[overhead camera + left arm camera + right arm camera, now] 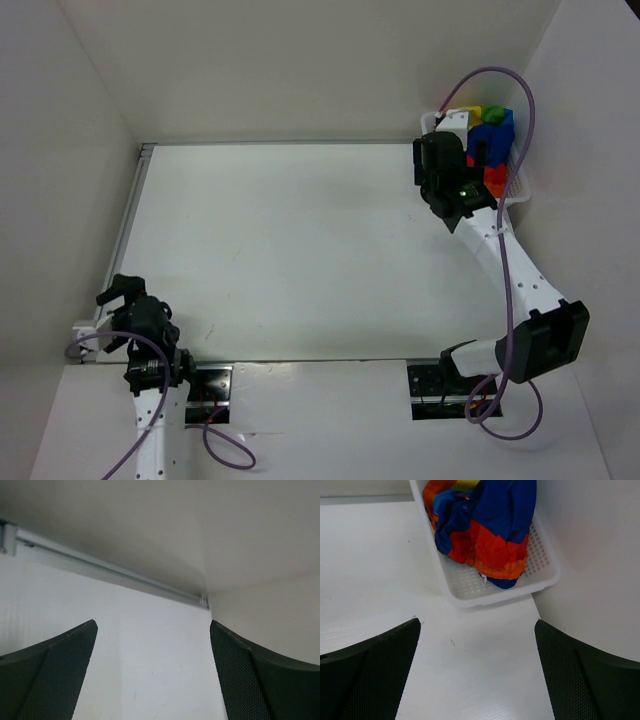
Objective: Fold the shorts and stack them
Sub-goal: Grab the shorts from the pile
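Right wrist view: soft, likely light rainbow-striped fabric shorts (487, 530) bunched in white mesh plastic basket (470, 599) at top centre, best pinched at a raised fold; right gripper (476, 625) and left gripper (152, 624) spread apart, empty.

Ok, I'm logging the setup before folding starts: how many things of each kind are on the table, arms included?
White mesh plastic basket: 1
Heap of rainbow-striped soft fabric shorts inside it: 1 (separate pairs cannot be told)
Robot arms: 2 (left arm, right arm)
Total: 4
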Available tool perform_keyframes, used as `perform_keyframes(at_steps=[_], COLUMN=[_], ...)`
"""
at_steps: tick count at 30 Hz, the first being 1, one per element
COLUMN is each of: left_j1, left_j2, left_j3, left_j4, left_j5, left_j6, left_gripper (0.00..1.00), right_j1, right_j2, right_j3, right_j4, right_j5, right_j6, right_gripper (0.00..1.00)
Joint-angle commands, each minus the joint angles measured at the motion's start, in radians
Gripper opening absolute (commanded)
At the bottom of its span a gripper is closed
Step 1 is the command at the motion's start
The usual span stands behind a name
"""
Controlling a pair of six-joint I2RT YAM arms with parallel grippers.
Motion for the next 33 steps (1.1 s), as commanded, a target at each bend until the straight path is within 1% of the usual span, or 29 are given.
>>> perform_keyframes(at_steps=[1, 2, 3, 4, 5, 8, 9, 10, 12, 13, 14, 15, 16, 17, 19, 20, 21, 22, 23, 24, 25, 26, 27, 28, 30, 31, 32, 33], left_j1=[0.006, 0.006, 0.006, 0.006, 0.006, 0.006, 0.006, 0.006, 0.006, 0.006, 0.006, 0.006, 0.006, 0.006, 0.006, 0.006, 0.006, 0.006, 0.006, 0.015, 0.027, 0.079, 0.101, 0.11, 0.11, 0.11, 0.11, 0.11], left_j2=[-0.015, -0.015, -0.015, -0.015, -0.015, -0.015, -0.015, -0.006, -0.006, 0.003, 0.003, 0.015, 0.016, 0.047, 0.106, 0.153, 0.286, 0.372, 0.567, 0.668, 0.763, 0.886, 0.91, 0.924, 0.988, 1.072, 1.117, 1.158], left_j3=[0.019, -0.006, -0.027, -0.043, -0.043, -0.066, -0.066, -0.066, -0.052, -0.034, -0.024, -0.014, -0.001, -0.001, 0.046, 0.075, 0.115, 0.167, 0.233, 0.394, 0.481, 0.549, 0.592, 0.641, 0.687, 0.748, 0.781, 0.808], left_j4=[0.266, 0.3, 0.334, 0.365, 0.382, 0.426, 0.44, 0.464, 0.503, 0.515, 0.524, 0.552, 0.569, 0.583, 0.593, 0.593, 0.593, 0.58, 0.549, 0.453, 0.392, 0.31, 0.291, 0.274, 0.192, 0.15, 0.062, 0.02], left_j5=[0.222, 0.201, 0.201, 0.216, 0.264, 0.264, 0.293, 0.307, 0.377, 0.414, 0.452, 0.55, 0.6, 0.655, 0.642, 0.622, 0.574, 0.553, 0.552, 0.552, 0.631, 0.72, 0.824, 0.965, 1.043, 1.095, 1.114, 1.131], left_j6=[0.585, 0.663, 0.703, 0.744, 0.784, 0.8, 0.827, 0.85, 0.922, 0.95, 0.978, 1.057, 1.1, 1.171, 1.185, 1.196, 1.196, 1.196, 1.196, 1.196, 1.185, 1.199, 1.222, 1.251, 1.272, 1.303, 1.329, 1.358], left_gripper=[1.0, 1.0, 1.0, 1.0, 1.0, 1.0, 1.0, 1.0, 1.0, 1.0, 1.0, 1.0, 1.0, 1.0, 1.0, 1.0, 1.0, 1.0, 1.0, 1.0, 1.0, 1.0, 1.0, 1.0, 1.0, 1.0, 1.0, 1.0], right_j1=[0.009, -0.001, -0.027, -0.043, -0.057, -0.12, -0.139, -0.187, -0.25, -0.314, -0.345, -0.371, -0.399, -0.399, -0.42, -0.42, -0.431, -0.431, -0.454, -0.454, -0.468, -0.468, -0.482, -0.482, -0.492, -0.492, -0.492, -0.492], right_j2=[-0.039, -0.039, -0.027, -0.014, 0.012, 0.078, 0.092, 0.105, 0.138, 0.138, 0.159, 0.17, 0.185, 0.228, 0.291, 0.329, 0.408, 0.449, 0.484, 0.55, 0.578, 0.601, 0.648, 0.67, 0.728, 0.745, 0.759, 0.783], right_j3=[-0.001, 0.024, 0.037, 0.05, 0.076, 0.134, 0.145, 0.157, 0.18, 0.189, 0.189, 0.189, 0.189, 0.189, 0.22, 0.241, 0.266, 0.318, 0.341, 0.361, 0.396, 0.406, 0.435, 0.449, 0.488, 0.499, 0.499, 0.511], right_j4=[0.063, 0.063, 0.054, 0.042, 0.042, -0.004, -0.004, -0.013, -0.013, 0.015, 0.029, 0.043, 0.069, 0.08, 0.089, 0.079, 0.068, 0.068, 0.054, 0.054, 0.065, 0.074, 0.086, 0.086, 0.086, 0.076, 0.076, 0.076], right_j5=[-0.036, -0.06, -0.074, -0.074, -0.084, -0.102, -0.102, -0.122, -0.209, -0.24, -0.28, -0.28, -0.271, -0.234, -0.214, -0.203, -0.194, -0.194, -0.194, -0.214, -0.223, -0.223, -0.235, -0.236, -0.245, -0.26, -0.269, -0.269], right_j6=[0.042, 0.074, 0.094, 0.113, 0.131, 0.197, 0.229, 0.246, 0.287, 0.307, 0.333, 0.376, 0.387, 0.387, 0.377, 0.377, 0.377, 0.368, 0.367, 0.367, 0.367, 0.367, 0.367, 0.367, 0.377, 0.377, 0.377, 0.377], right_gripper=[1.0, 1.0, 1.0, 1.0, 1.0, 1.0, 1.0, 1.0, 1.0, 1.0, 1.0, 1.0, 1.0, 1.0, 1.0, 1.0, 1.0, 1.0, 1.0, 1.0, 1.0, 1.0, 1.0, 1.0, 1.0, 1.0, 1.0, 1.0])
